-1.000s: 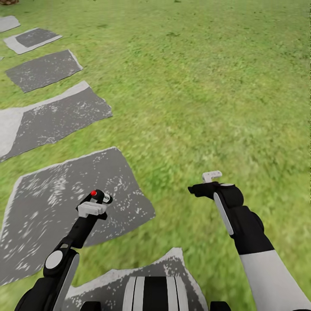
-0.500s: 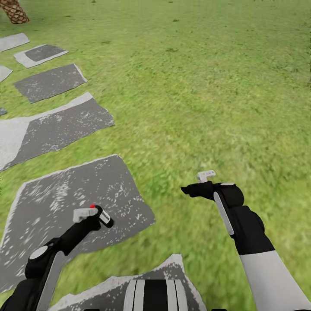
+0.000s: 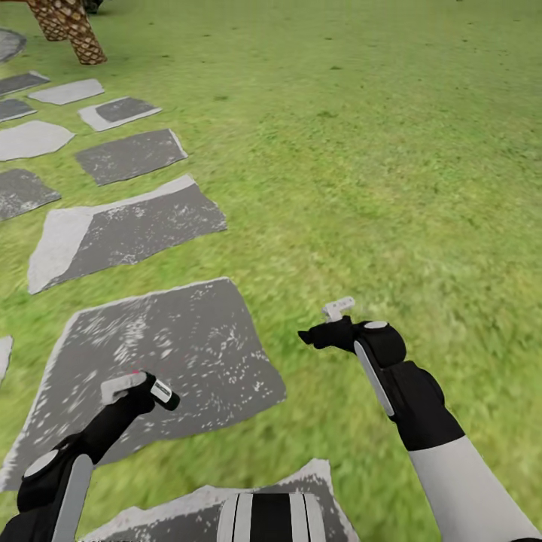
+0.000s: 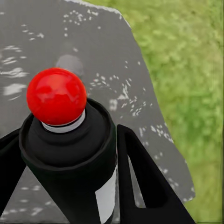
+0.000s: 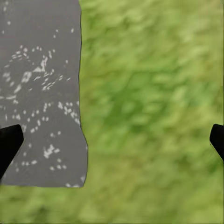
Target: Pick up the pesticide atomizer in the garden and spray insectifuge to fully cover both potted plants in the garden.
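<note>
Left claw (image 3: 143, 388) is closed on the pesticide atomizer (image 3: 162, 392); in the left wrist view its dark fingers (image 4: 140, 182) sit hard against both sides of the bottle body (image 4: 70, 158), red tip (image 4: 56, 96) proud of the grip. Right claw (image 3: 320, 324) is spread wide and carries nothing; its two fingertips (image 5: 9, 144) sit at opposite edges of the right wrist view with only lawn and slab between.

Location: atomizer is at about 7 o'clock in the head view, held above a grey paving slab (image 3: 196, 339). No potted plant is in view, only lawn (image 3: 376, 150), stepping slabs and a scaly brown trunk (image 3: 71, 26) at 11 o'clock.

Judgement: the step in hand is transit to the plants. Recommended: maintain firm grip, keep the bottle low and steady while the base turns, right arm clear.

Orientation: in the head view the bottle's long axis lies close to level, running toward roughly 4 o'clock; which end leads cannot be told there
</note>
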Tool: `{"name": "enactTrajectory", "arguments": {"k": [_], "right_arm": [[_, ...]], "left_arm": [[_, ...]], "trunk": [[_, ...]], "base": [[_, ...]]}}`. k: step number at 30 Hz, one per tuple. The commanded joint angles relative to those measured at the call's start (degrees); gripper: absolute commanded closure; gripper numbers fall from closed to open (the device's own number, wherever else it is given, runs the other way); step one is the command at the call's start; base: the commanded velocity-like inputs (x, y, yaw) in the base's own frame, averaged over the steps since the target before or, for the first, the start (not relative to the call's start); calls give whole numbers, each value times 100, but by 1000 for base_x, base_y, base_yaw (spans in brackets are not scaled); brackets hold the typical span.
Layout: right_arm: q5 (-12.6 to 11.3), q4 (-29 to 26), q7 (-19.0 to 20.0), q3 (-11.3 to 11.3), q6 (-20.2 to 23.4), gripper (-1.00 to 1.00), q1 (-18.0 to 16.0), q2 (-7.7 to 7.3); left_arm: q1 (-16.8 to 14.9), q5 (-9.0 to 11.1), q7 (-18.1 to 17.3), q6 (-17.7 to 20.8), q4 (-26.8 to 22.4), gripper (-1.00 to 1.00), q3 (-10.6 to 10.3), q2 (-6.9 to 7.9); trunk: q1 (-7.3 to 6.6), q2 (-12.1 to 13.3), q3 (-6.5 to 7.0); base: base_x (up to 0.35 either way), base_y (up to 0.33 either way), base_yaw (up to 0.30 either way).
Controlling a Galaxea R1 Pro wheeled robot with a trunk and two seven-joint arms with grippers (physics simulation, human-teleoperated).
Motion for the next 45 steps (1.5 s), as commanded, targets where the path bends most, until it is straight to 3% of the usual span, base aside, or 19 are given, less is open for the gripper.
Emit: {"name": "enactTrajectory", "arguments": {"k": [1,2,3,13,18,23,27,33,34,36,39,45], "right_arm": [[0,0,-2,1,-26,-100,2,0],[0,0,-18,-12,-168,-100,5,-15],[0,0,-18,-10,-168,-100,5,-13],[0,-5,-18,-20,-186,-100,2,-31],[0,-4,-15,-15,-173,-100,3,-10],[0,-5,-14,-12,-185,-100,1,-1],[0,-8,-14,-17,-271,-100,4,0],[-25,35,-5,-86,-283,-100,1,-7],[-3,46,-61,-204,-341,-100,4,-4],[-31,17,-229,-245,-392,-100,1,-12],[-103,24,-181,-409,-402,-100,5,-12],[-204,35,212,-471,-265,-100,43,-31]], "left_arm": [[15,1,0,15,6,100,-4,-3],[403,25,25,68,-53,100,-179,-10],[435,26,25,67,-55,100,-176,-6],[517,37,52,50,13,100,-170,-13],[518,233,93,49,19,100,-165,-14],[518,293,683,5,124,100,-184,-13],[518,276,842,-163,137,100,-229,-13],[518,298,892,-621,366,100,-551,-25],[518,312,917,-707,478,100,-823,-23],[518,341,1049,-692,504,100,-915,-21],[518,621,1219,-553,524,100,-977,-15],[541,702,1236,-710,550,100,-994,-17]], "trunk": [[-2,2,23],[-5,3,45],[-7,4,67],[-33,18,289],[-46,24,400],[-59,31,510],[-69,36,599],[-85,44,732],[-87,46,754],[-93,48,798],[-100,52,865],[-116,60,998]], "base": [[0,0,244],[0,0,270],[0,0,270],[0,0,270],[0,0,271],[0,0,271],[0,0,271],[0,0,271],[0,0,269],[0,0,218],[0,0,17],[0,0,-31]]}}
